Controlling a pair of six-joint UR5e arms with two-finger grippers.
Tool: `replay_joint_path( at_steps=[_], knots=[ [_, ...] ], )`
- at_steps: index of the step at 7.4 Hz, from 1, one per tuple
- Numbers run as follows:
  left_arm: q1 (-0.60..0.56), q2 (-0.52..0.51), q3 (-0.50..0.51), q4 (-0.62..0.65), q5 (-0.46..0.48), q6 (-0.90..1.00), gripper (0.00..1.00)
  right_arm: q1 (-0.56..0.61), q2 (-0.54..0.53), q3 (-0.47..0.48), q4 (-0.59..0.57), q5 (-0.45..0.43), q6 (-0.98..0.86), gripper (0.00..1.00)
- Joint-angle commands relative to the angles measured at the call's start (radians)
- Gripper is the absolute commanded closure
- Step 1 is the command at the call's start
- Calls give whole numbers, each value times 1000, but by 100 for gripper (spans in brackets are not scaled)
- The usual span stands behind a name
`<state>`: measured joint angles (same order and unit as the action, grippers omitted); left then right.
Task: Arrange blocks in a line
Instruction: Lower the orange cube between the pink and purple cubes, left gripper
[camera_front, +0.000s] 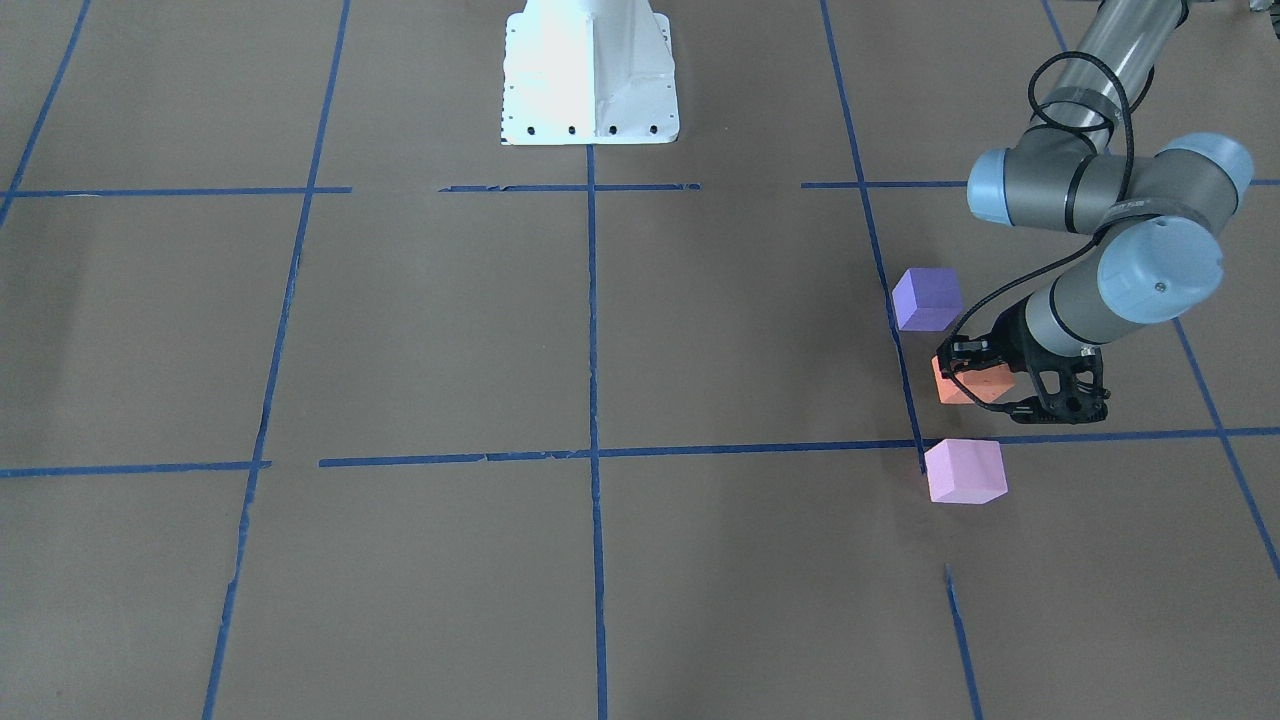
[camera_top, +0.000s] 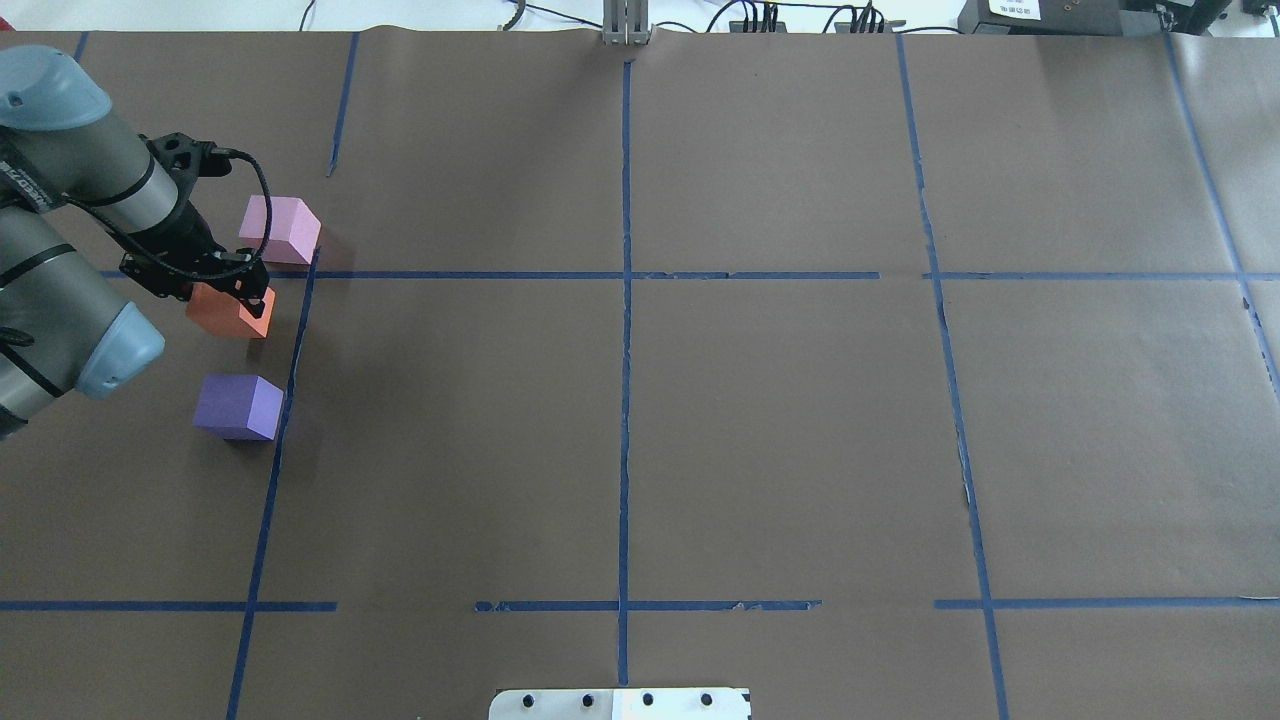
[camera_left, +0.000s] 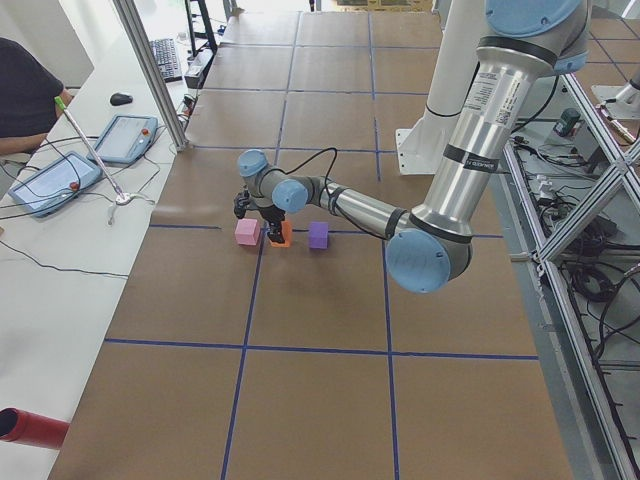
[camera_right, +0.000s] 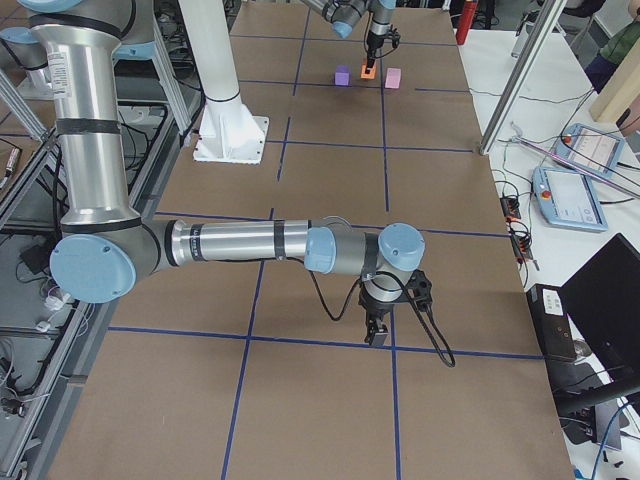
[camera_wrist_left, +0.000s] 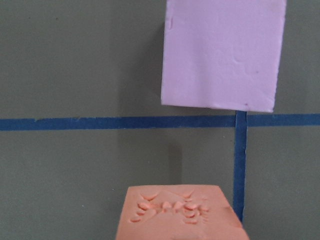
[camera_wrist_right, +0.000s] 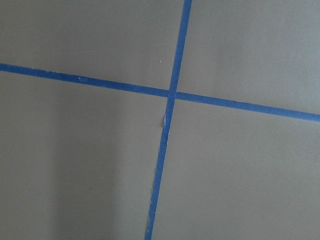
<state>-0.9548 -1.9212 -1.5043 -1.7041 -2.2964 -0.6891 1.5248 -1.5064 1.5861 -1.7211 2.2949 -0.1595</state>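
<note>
Dents, seen only from the left wrist, pit the matte orange foam cube (camera_wrist_left: 180, 212) clamped by the left gripper (camera_front: 980, 380), with the pale pink foam cube (camera_top: 280, 230) at 1 o'clock overhead and the dark violet foam cube (camera_top: 240, 405) at 6, while the right gripper (camera_right: 378, 335) finger state cannot be told.

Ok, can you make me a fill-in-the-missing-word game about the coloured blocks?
The left gripper is at the orange block, the ___ one in the row.
Of the three, the purple block lies ___ the robot's white base.
The pink block sits beside ___ tape lines.
Missing words: middle; nearest; blue.
</note>
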Motion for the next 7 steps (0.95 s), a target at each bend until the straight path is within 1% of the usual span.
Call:
replay_joint_path(
  at_steps=[1, 4, 7],
  knots=[
    [13, -5, 12, -12, 0, -1, 42, 0, 0, 0, 0, 0, 0, 0],
    [19, -5, 24, -25, 0, -1, 41, 0, 0, 0, 0, 0, 0, 0],
    [24, -12, 36, -32, -2, -3, 38, 0, 0, 0, 0, 0, 0, 0]
  ],
)
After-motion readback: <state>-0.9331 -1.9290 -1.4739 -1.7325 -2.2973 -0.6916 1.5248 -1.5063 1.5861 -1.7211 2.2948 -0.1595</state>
